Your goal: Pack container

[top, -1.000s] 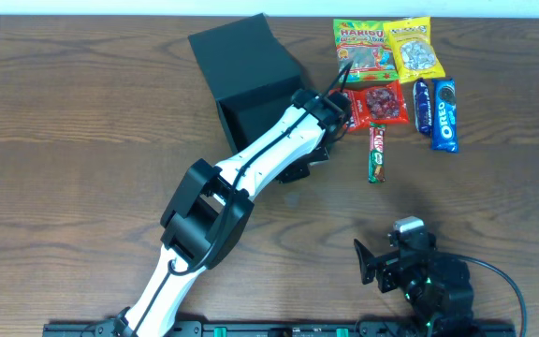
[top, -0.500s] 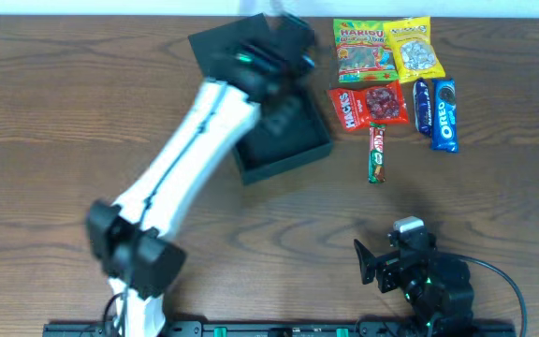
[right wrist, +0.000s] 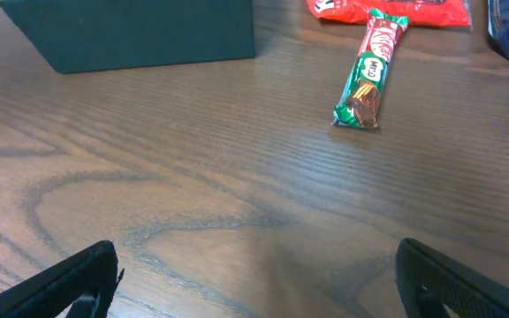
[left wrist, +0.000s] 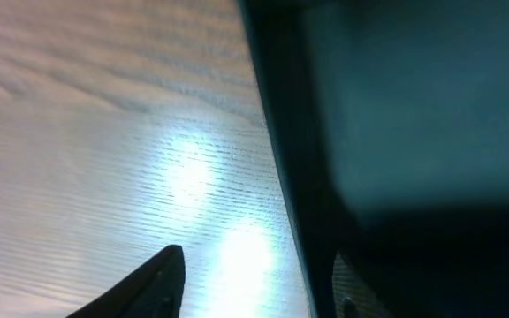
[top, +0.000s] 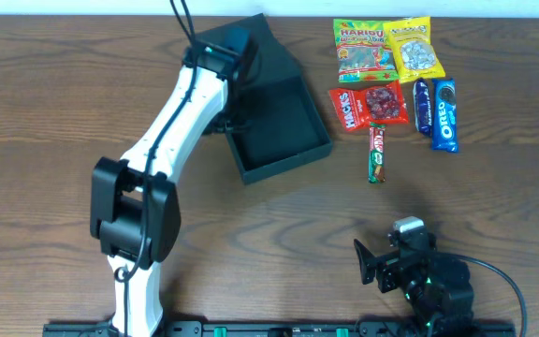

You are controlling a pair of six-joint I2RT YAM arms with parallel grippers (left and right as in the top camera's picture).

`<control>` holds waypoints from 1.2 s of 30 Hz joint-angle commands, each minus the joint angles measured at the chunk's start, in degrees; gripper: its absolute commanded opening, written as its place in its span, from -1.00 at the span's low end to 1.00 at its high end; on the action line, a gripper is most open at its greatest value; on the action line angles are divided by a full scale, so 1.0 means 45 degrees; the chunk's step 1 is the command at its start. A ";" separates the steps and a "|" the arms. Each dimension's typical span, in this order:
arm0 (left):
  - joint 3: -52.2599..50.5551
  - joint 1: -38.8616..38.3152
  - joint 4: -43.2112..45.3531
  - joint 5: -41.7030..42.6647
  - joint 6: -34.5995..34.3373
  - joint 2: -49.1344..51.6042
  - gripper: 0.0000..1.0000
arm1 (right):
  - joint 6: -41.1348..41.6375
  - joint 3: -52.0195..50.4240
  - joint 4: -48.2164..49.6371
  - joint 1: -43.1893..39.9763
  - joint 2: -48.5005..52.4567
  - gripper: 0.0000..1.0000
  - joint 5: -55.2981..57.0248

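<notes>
The black container (top: pixel 284 165) lies open at the back middle of the table, its flap lid (top: pixel 268 47) tilted up behind it. My left gripper (top: pixel 221 49) is at the container's left edge. In the left wrist view its jaws (left wrist: pixel 254 291) are apart, and the container's dark edge (left wrist: pixel 281 177) runs between them, one finger over the wood and one over the black container. My right gripper (top: pixel 374 262) is open and empty near the front edge (right wrist: pixel 254 296). The container's front wall (right wrist: pixel 140 35) shows in the right wrist view.
Snacks lie to the right of the container: a Haribo bag (top: pixel 358 47), a yellow packet (top: pixel 415 47), a red packet (top: pixel 368 105), a green KitKat bar (top: pixel 376 152) (right wrist: pixel 368 75), a blue Oreo pack (top: pixel 445 114) and a dark blue bar (top: pixel 422 103).
My left arm swung from the container's right side to its back left. The lid stayed folded back, so the inside still shows. The right arm has not moved.
</notes>
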 commanded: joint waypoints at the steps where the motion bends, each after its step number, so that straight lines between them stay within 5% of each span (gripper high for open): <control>1: -0.0486 0.0049 0.0364 0.0165 -0.1554 0.0500 -0.07 | 0.0136 -0.0039 -0.0015 0.0117 -0.0068 0.99 0.0029; 10: -0.0631 0.0039 0.1088 -0.0505 -0.0937 0.1073 -0.63 | 0.0136 -0.0039 -0.0015 0.0117 -0.0068 0.99 0.0029; 16: -0.0631 0.0039 0.1229 -0.1015 0.0772 0.1073 -0.88 | 0.0136 -0.0039 -0.0015 0.0117 -0.0068 0.98 0.0029; 36: -0.0631 -0.0151 0.2001 -0.1209 0.2696 0.1073 -0.88 | 0.0136 -0.0039 -0.0015 0.0117 -0.0068 0.98 0.0029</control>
